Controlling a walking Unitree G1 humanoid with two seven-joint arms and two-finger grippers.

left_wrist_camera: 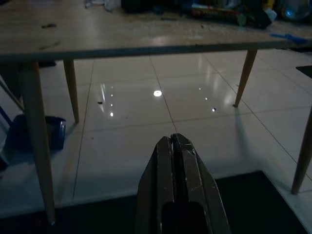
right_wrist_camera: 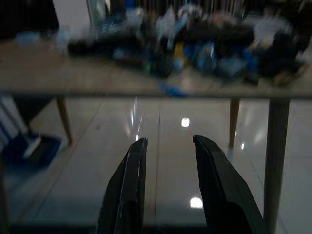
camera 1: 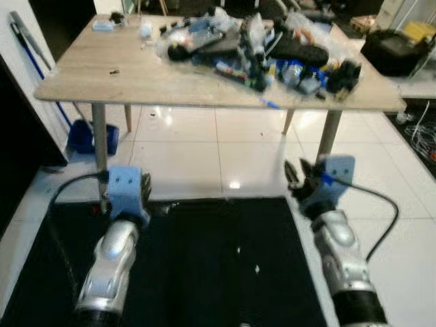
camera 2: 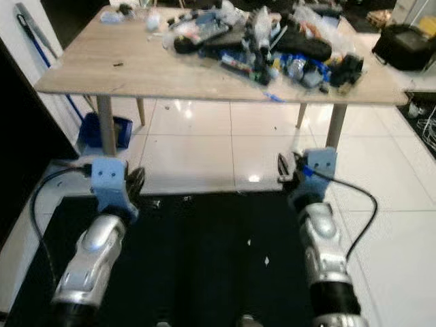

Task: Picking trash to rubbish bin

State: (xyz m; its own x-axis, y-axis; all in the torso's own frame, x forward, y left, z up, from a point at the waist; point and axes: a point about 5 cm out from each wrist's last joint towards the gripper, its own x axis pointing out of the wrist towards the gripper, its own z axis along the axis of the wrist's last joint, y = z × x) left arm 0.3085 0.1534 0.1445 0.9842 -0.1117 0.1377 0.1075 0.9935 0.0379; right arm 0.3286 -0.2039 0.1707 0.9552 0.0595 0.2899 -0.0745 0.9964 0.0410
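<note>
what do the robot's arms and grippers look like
Both arms are rounded silver shells ending in black cuffs. Each wrist carries a light blue block, with a black cable looping out to the side. The left gripper and right gripper each have two long, tapered black fingers.

We find no text, label, brand, number or sign that can be read. The heap of trash (camera 1: 266, 48) along the far edge of the table (camera 1: 136, 82), toward its right corner, shows blue, white and black wrappers, but any printing on them is too small and too blurred for us to make out. The blue dustpan (camera 1: 85, 136) on the floor by the table's left legs and the blue plates on both wrists carry no lettering we can read.
</note>
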